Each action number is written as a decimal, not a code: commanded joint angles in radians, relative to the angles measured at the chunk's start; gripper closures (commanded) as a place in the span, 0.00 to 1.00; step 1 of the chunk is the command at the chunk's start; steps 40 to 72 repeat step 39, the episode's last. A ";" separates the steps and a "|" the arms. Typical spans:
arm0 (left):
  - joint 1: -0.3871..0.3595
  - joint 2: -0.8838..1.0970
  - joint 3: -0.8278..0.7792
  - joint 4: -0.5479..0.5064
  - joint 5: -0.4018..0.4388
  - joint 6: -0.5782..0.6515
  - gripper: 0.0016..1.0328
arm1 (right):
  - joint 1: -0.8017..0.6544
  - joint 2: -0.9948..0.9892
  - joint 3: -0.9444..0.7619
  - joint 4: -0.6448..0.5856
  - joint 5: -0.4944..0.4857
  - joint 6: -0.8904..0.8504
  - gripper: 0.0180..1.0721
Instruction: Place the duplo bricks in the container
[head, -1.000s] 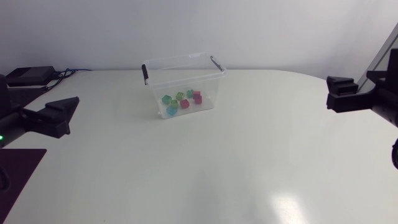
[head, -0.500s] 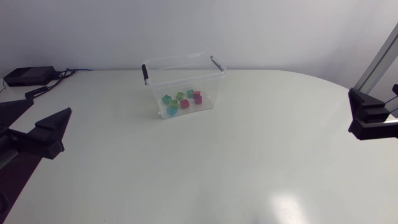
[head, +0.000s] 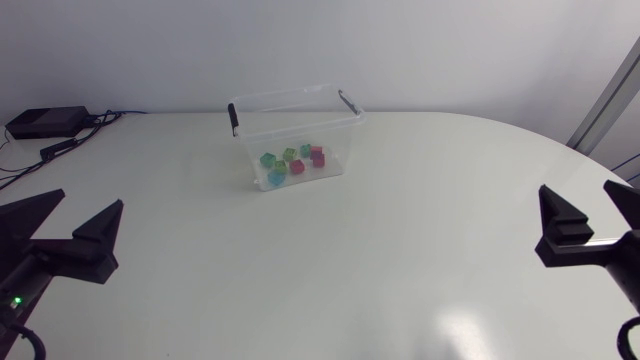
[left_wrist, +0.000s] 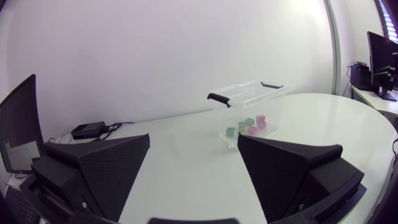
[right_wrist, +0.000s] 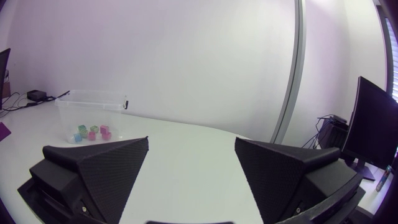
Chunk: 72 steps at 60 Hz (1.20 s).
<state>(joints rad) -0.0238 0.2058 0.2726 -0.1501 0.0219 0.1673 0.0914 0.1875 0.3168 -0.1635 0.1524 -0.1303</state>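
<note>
A clear plastic container (head: 294, 130) with black handles stands at the back middle of the table, and several duplo bricks (head: 291, 162) in green, blue, pink and red lie inside it. My left gripper (head: 62, 232) is at the table's left edge, open and holding nothing. At the right edge my right gripper (head: 590, 220) is open and holds nothing as well. Far ahead of the left gripper (left_wrist: 193, 167) I see the container (left_wrist: 252, 109) with the bricks (left_wrist: 249, 126). Well beyond the right gripper (right_wrist: 191, 169) stand the container (right_wrist: 90, 112) and bricks (right_wrist: 91, 133).
A black box (head: 45, 121) with cables (head: 75, 141) lies at the table's back left corner. The white tabletop (head: 350, 260) is bare between the grippers and the container.
Both arms have drawn back toward the near side edges of the table. The container and bricks have not moved.
</note>
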 joint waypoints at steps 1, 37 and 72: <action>0.010 -0.033 -0.053 0.028 -0.006 -0.044 0.04 | -0.016 -0.029 -0.056 0.032 -0.019 0.038 0.05; 0.024 -0.206 -0.273 0.150 -0.022 -0.167 0.04 | -0.091 -0.187 -0.317 0.163 -0.152 0.130 0.05; 0.024 -0.206 -0.273 0.150 -0.022 -0.167 0.04 | -0.091 -0.187 -0.317 0.163 -0.152 0.130 0.05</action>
